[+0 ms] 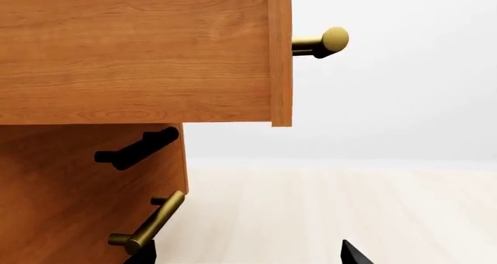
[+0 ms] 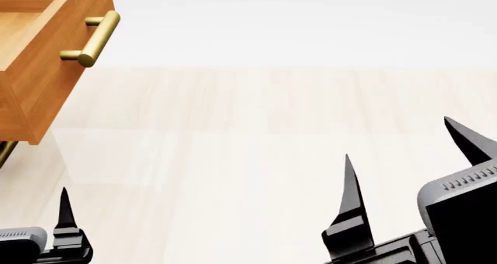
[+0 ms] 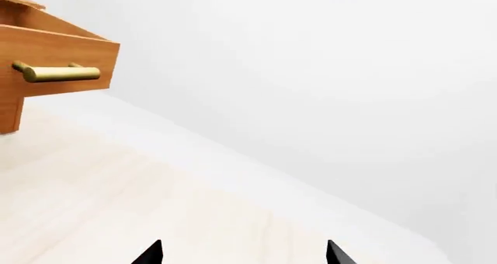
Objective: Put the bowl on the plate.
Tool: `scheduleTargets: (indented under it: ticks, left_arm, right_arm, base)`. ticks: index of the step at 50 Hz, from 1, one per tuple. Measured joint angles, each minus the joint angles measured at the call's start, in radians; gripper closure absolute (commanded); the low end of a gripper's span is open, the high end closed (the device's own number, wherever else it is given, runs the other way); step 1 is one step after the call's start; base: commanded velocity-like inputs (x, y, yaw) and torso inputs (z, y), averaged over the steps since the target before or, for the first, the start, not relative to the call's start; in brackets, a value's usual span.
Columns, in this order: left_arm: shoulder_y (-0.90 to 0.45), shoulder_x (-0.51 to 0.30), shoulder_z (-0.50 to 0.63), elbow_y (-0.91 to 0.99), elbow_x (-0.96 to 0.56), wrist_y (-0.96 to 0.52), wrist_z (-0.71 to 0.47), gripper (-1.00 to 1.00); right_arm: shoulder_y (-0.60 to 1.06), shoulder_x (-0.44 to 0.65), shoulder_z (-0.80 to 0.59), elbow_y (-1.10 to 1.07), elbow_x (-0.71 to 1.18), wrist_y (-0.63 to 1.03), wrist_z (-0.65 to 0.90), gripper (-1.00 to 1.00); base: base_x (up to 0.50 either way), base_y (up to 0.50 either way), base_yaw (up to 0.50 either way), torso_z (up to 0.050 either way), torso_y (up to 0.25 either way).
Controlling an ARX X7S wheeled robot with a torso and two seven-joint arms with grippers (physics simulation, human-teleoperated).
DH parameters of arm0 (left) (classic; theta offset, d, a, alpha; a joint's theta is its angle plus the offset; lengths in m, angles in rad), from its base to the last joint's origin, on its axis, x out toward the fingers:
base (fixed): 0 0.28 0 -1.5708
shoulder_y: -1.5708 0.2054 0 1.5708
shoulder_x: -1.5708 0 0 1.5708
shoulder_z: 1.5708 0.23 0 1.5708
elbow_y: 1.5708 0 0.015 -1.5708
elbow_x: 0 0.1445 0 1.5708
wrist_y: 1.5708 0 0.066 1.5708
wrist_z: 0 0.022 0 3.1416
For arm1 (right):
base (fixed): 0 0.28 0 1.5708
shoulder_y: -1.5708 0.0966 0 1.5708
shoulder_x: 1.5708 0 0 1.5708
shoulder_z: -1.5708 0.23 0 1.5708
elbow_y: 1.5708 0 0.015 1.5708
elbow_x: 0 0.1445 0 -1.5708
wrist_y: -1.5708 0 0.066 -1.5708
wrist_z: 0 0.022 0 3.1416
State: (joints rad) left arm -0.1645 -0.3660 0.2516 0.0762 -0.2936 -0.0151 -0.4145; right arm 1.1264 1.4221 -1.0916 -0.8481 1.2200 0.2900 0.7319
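Note:
Neither the bowl nor the plate shows in any view. My right gripper (image 2: pixel 408 171) hangs open over pale floor at the lower right of the head view. Its two black fingertips (image 3: pixel 151 253) stand far apart in the right wrist view, with only floor between them. My left gripper (image 1: pixel 248 255) is open too and holds nothing. One of its fingers (image 2: pixel 65 209) shows at the lower left of the head view. In the left wrist view one fingertip sits just beside a brass handle (image 1: pixel 151 223) of the cabinet.
A wooden cabinet stands at the left with an upper drawer (image 2: pixel 46 60) pulled out, its brass bar handle (image 2: pixel 95 37) facing into the room. Below it the cabinet front (image 1: pixel 70 188) carries a dark handle (image 1: pixel 138 147). Pale wood floor (image 2: pixel 272 130) runs to a white wall.

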Motion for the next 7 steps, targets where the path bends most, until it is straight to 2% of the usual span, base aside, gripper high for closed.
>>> scheduleTargets:
  ticks: [7]
  left_arm:
    - [0.0,-0.001,0.001,0.002,0.0,-0.001,-0.002,-1.0]
  right_arm:
    - [0.001,0.007,0.008,-0.02,-0.044,-0.02,-0.004,-1.0]
  base:
    - [0.0,0.0,0.0,0.0,0.0]
